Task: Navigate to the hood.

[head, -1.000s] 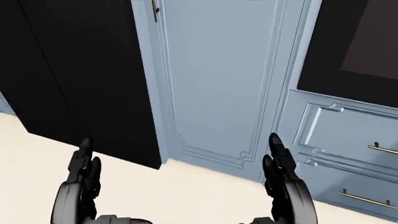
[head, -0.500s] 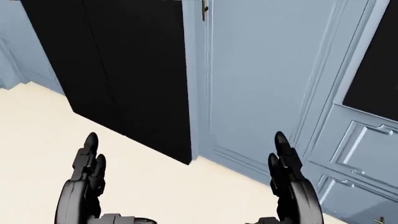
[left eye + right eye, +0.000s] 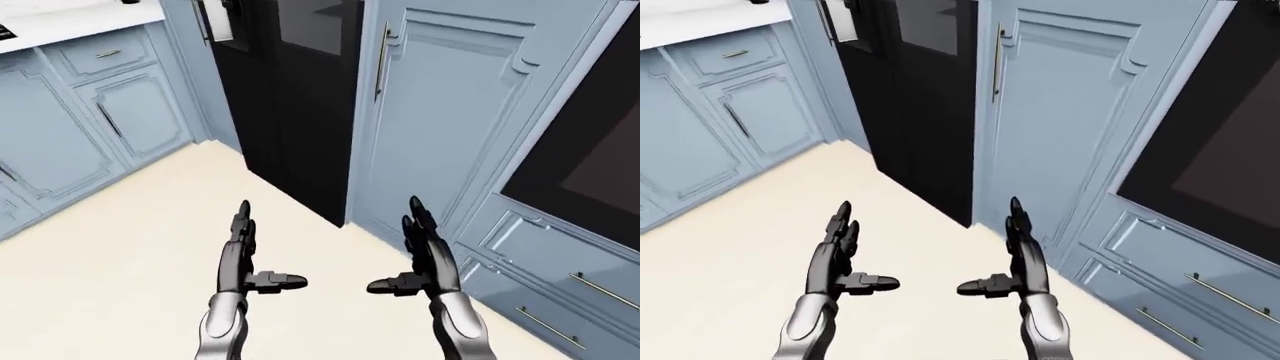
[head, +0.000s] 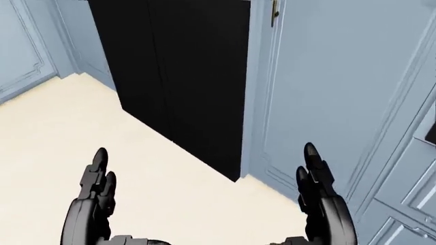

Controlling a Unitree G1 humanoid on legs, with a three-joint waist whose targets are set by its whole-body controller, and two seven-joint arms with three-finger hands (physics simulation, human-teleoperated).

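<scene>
No hood shows in any view. My left hand and right hand are both open and empty, fingers stretched out over the cream floor. Ahead stand a tall black fridge and a tall blue cabinet door with a long handle. In the head view the hands sit at the bottom left and bottom right.
Blue base cabinets under a white counter run along the left. A black oven front with blue drawers below it stands at the right. Cream floor stretches to the lower left.
The whole picture has shifted right: the camera has turned left. The fridge has moved towards the middle, the oven has nearly left the head view, and more floor and left cabinets show. The hands stay open.
</scene>
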